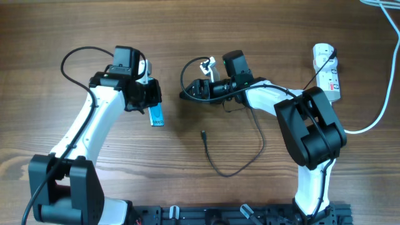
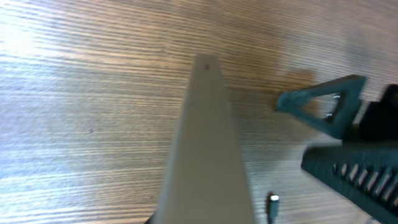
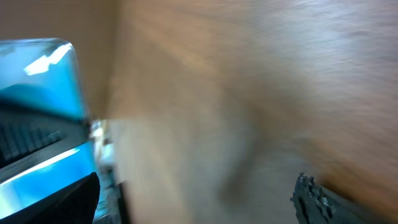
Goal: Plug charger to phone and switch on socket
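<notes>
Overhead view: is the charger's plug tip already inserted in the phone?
No, the charger's plug tip lies on the table, apart from the phone.

Overhead: shows only the lower end of the phone (image 1: 157, 116), the rest covered by the left gripper (image 1: 149, 99). Loses the white cord (image 1: 379, 119) at the upper right edge and part of the black cable (image 1: 244, 164) under the right arm (image 1: 309, 128). Cannot tell the socket's (image 1: 328, 72) switch position, too small. Left wrist: blurs the phone's pale narrow side, cropped at the bottom edge; crops the right gripper (image 2: 292, 134) at the right edge. Right wrist: smears nearly everything; cuts the blue phone at the left edge.
</notes>
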